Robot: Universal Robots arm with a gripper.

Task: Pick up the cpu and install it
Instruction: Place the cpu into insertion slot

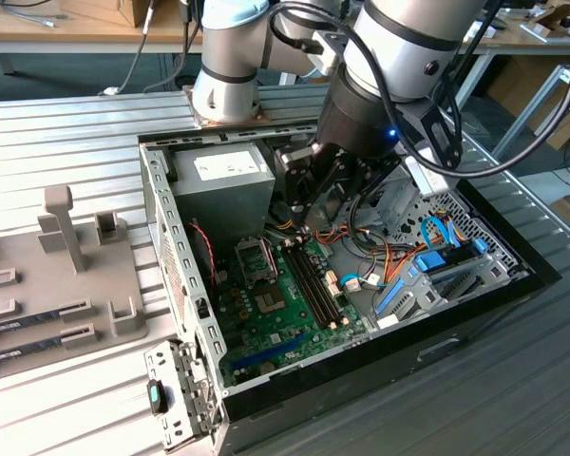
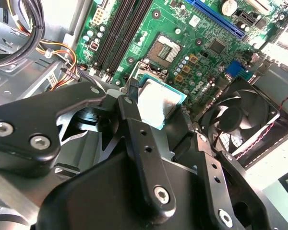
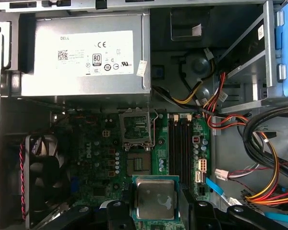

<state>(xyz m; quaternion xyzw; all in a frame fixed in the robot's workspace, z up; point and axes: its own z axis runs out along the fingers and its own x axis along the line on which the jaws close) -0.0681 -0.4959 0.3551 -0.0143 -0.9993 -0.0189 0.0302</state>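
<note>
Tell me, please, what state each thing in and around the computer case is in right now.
cpu: held above the motherboard, not in the socket.
gripper: shut on the cpu.
socket: open and empty.
computer case: open, side panel off.

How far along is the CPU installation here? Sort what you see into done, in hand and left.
Done: the cpu has been picked up. In hand: in both wrist views the gripper is shut on it, holding it above the motherboard, short of the socket. Left: the socket is empty with its frame swung open, so the cpu is not yet seated.
</note>
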